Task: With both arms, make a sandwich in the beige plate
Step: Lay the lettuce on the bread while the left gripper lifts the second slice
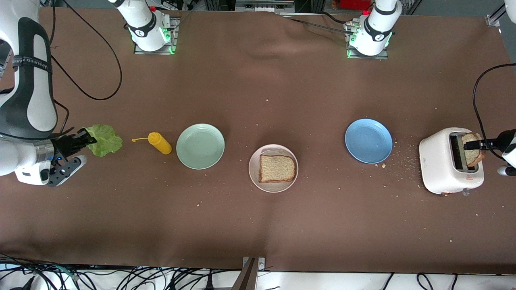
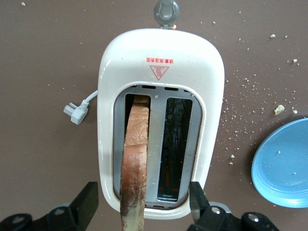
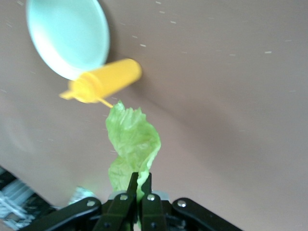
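My front cam sits high, facing both bases, whole tabletop (image 1: 258,225) in frame. Left wrist cam looks straight down, close over the toaster (image 2: 161,120). Right wrist cam hangs off to the side of the yellow bottle (image 3: 103,79). Front shares toaster (image 1: 449,161) and bottle (image 1: 160,143) with them.

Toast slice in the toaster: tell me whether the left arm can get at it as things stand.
Probably yes. The toast slice stands well up out of the toaster slot, and the left gripper is right at it, jaws spread to either side of the slice. Nothing else is in the way.
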`<state>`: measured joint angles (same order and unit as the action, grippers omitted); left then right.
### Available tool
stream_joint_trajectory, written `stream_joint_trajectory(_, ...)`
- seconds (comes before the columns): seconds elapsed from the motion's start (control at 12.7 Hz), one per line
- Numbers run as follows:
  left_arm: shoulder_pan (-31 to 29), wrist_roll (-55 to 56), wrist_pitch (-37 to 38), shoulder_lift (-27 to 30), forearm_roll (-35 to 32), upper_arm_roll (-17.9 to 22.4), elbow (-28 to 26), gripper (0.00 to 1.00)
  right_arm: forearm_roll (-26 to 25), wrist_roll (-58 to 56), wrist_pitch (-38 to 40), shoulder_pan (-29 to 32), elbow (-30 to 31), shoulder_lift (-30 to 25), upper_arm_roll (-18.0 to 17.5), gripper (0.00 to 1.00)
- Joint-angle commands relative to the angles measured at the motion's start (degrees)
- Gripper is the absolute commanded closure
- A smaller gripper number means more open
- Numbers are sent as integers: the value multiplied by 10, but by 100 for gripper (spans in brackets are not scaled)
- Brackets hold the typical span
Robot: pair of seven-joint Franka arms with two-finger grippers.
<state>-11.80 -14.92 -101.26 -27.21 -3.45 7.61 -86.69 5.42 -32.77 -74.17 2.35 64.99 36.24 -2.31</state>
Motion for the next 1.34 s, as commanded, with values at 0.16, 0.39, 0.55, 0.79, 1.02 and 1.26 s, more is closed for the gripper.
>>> stream_joint_trajectory(0.16, -23, -8, 1, -7, -17, -3, 0, 100, 56, 209, 27, -2, -15, -15, -96, 100)
stream_joint_trajectory(0.39, -24, -22, 5, -7, -18, -3, 4, 100, 56, 357, -32, -9, -11, -9, -193, 100)
stream_joint_trajectory(0.55, -22, -22, 5, 0, -16, -5, 8, 100, 57, 450, -92, -57, -11, 5, -201, 100)
stream_joint_trajectory(0.79, -20, -25, 60, 8, -18, -4, 76, 100, 72, 576, -237, -135, 5, 37, -200, 100)
stream_joint_trajectory(1.02, -17, -26, 148, 11, -16, -12, 147, 100, 69, 687, -400, -203, 12, 80, -197, 100)
stream_joint_trajectory(1.26, -8, -29, 204, 18, -8, -17, 163, 100, 69, 735, -556, -232, 14, 123, -197, 100)
